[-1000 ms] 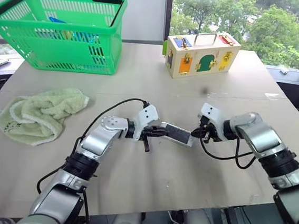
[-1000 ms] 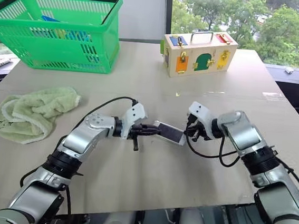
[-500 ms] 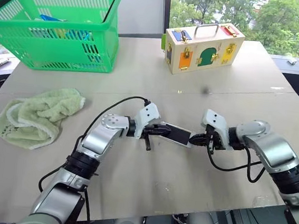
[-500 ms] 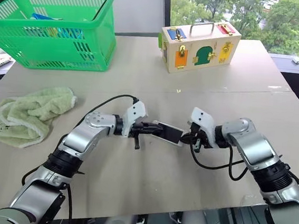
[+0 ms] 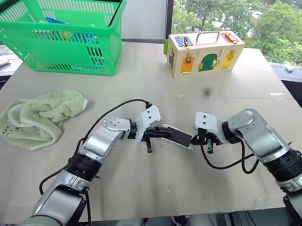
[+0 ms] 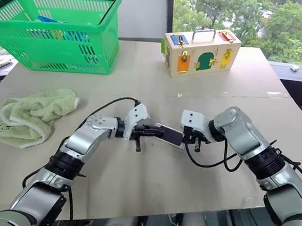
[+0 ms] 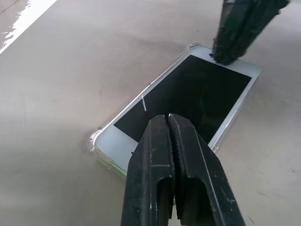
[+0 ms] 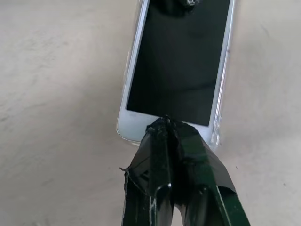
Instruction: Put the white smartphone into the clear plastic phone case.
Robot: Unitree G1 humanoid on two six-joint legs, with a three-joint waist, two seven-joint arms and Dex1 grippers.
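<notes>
Left wrist view: closed left claw [image 7: 169,120] and closed right claw [image 7: 221,56] press opposite ends of white smartphone [image 7: 188,101].

Left gripper [image 7: 168,123] jaws closed, right gripper [image 8: 167,125] jaws closed, 2 arms angled inward, tips facing

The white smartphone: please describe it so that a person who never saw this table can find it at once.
On the beige table, look near the middle, between the two black claws. The white smartphone lies flat there, screen up. Its black screen with white bezels sets it apart from the green towel, green basket and wooden box.
</notes>
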